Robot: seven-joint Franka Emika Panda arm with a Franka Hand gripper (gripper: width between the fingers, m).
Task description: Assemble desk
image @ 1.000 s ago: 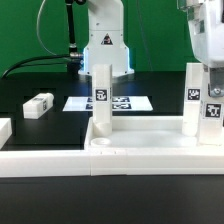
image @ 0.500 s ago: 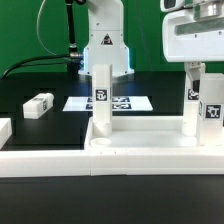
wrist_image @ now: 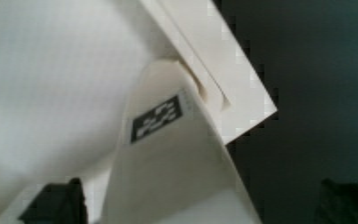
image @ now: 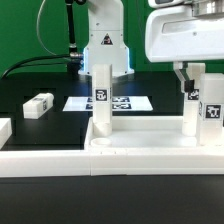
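The white desk top (image: 140, 148) lies on the table with its rim up. One tagged square leg (image: 101, 100) stands in its left corner, and two tagged legs (image: 193, 105) (image: 214, 112) stand at its right end. My gripper (image: 192, 78) hangs open just above the right legs. In the wrist view a white tagged leg (wrist_image: 167, 140) lies between the two dark fingertips (wrist_image: 55, 200), which stand wide apart from it; the gripper (wrist_image: 199, 205) holds nothing. The desk top's rim (wrist_image: 202, 50) shows beyond the leg.
A loose tagged leg (image: 37, 104) lies on the black table at the exterior view's left. The marker board (image: 125, 102) lies behind the desk. A long white rail (image: 60, 162) runs along the front. The robot base (image: 104, 45) stands at the back.
The gripper has turned in place above the right-hand legs. The desk parts have not moved.
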